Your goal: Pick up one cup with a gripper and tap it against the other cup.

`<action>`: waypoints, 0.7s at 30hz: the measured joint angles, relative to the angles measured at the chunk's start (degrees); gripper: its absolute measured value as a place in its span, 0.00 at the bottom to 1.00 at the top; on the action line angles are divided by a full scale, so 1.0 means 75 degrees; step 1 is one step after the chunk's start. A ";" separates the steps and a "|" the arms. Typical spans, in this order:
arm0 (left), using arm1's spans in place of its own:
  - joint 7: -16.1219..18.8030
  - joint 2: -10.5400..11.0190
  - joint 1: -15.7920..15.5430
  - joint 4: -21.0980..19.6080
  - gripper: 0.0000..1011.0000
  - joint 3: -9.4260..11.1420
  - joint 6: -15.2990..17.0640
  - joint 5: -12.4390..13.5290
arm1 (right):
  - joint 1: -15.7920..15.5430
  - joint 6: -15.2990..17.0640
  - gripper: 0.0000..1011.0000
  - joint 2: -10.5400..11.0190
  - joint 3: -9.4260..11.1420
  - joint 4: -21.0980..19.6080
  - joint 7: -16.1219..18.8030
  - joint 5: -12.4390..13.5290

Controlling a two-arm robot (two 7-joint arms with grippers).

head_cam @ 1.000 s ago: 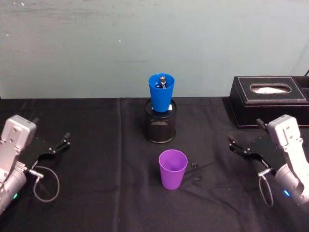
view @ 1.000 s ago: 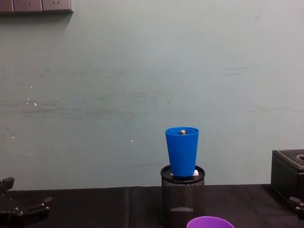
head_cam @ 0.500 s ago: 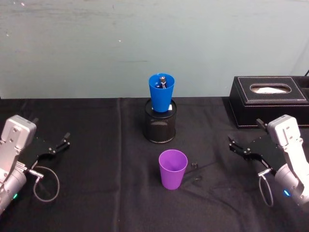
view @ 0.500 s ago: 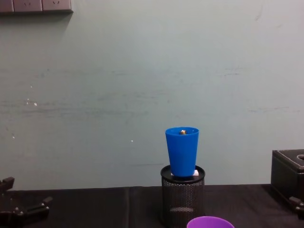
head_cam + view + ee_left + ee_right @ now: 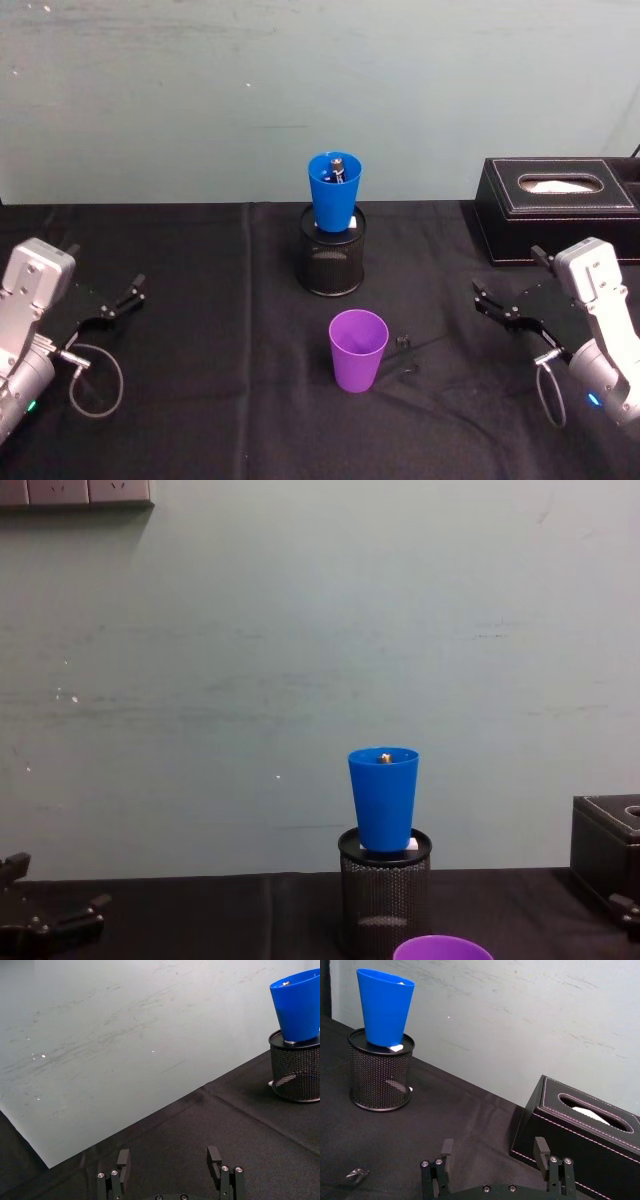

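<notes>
The purple cup [image 5: 358,350] stands upright on the black cloth at the middle front; its rim [image 5: 443,947] shows at the chest view's lower edge. Behind it the blue cup [image 5: 334,192] sits upright on the flat top of an upturned black wire-mesh pen holder [image 5: 332,264], with something small inside it. My left gripper [image 5: 106,265] rests open at the far left, well away from both cups, its fingers [image 5: 123,1161] wide apart around nothing. My right gripper [image 5: 506,270] rests open at the far right, and its fingers [image 5: 541,1147] are also empty.
A black leather tissue box [image 5: 555,205] stands at the back right, just behind my right gripper. A small dark clip [image 5: 403,343] lies on the cloth right of the purple cup. A pale green wall rises behind the table.
</notes>
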 joint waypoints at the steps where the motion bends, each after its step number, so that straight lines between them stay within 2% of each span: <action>1: 0.0000 0.0000 0.0000 0.0000 0.99 0.0000 0.0000 0.0000 | 0.0000 0.0000 0.99 0.0000 0.0000 0.0000 0.0000 0.0000; 21: -0.0001 0.0001 0.0001 0.0001 0.99 0.0000 0.0000 0.0000 | 0.0000 0.0000 0.99 0.0000 0.0000 0.0000 0.0000 0.0000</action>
